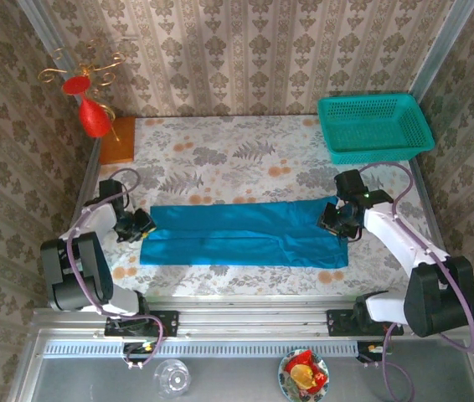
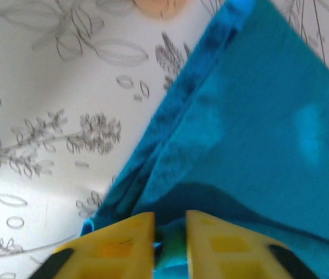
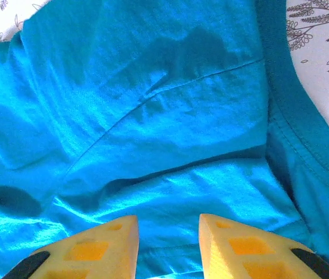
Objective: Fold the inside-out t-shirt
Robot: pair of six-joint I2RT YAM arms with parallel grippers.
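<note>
Two side folds look done: inside-out t-shirt [image 1: 245,233] lies as long flat strip across middle of bench [image 1: 220,151]. Left to do, I think: fold strip short, end to end. My left fingers [image 2: 127,235] nearly together, closing on cloth edge at left end. My right fingers [image 3: 106,238] apart over collar end, holding nothing. Teal basket [image 1: 375,126] at far right corner, well apart from shirt. Fold path looks free.

Teal basket [image 1: 375,127], red ornament [image 1: 95,117], floral tablecloth [image 1: 245,159]
</note>
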